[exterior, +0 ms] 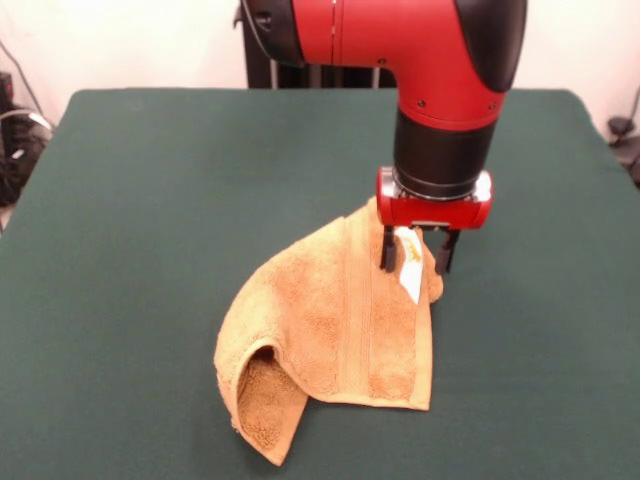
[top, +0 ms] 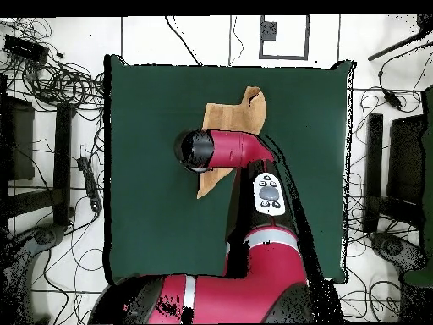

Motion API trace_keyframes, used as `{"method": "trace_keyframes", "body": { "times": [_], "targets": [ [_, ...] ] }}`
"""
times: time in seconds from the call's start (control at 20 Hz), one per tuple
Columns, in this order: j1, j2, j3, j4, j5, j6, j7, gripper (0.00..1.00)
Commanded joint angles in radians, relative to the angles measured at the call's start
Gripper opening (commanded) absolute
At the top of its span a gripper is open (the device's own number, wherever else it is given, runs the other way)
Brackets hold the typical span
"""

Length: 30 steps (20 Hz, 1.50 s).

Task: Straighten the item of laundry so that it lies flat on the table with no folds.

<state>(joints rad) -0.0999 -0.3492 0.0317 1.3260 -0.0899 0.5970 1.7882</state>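
Gripper (exterior: 417,250) fingers are held apart astride the far corner of the towel (exterior: 335,335), which lies rumpled on the table (exterior: 140,230); soft, light and limp, it is best pinched at a corner.

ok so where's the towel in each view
Front view: the towel lies right of centre on the table, its far corner under the gripper.
Overhead view: the towel is near the table's top edge, partly hidden by the arm.
Shared landmark: the gripper's red wrist.
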Motion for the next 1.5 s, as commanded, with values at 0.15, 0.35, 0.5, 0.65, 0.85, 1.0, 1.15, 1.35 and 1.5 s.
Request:
{"method": "trace_keyframes", "body": {
  "times": [0.15,0.35,0.5,0.65,0.85,1.0,1.15,1.35,1.5],
  "targets": [
    [0.029,0.06,0.045,0.012,-0.004,0.05,0.089,1.0],
    [0.03,0.061,0.045,0.011,-0.004,0.051,0.091,1.0],
    [0.029,0.066,0.046,0.006,-0.003,0.051,0.09,1.0],
    [0.029,0.068,0.046,0.006,-0.003,0.047,0.091,1.0],
    [0.028,0.065,0.049,0.016,-0.002,0.042,0.092,1.0],
    [0.029,0.071,0.052,0.022,-0.003,0.03,0.095,1.0],
    [0.027,0.089,0.055,0.017,-0.004,0.013,0.096,1.0],
    [0.032,0.104,0.055,0.015,-0.005,0.002,0.101,1.0],
    [0.049,0.11,0.037,0.003,-0.008,0.018,0.115,1.0]
  ]
}}
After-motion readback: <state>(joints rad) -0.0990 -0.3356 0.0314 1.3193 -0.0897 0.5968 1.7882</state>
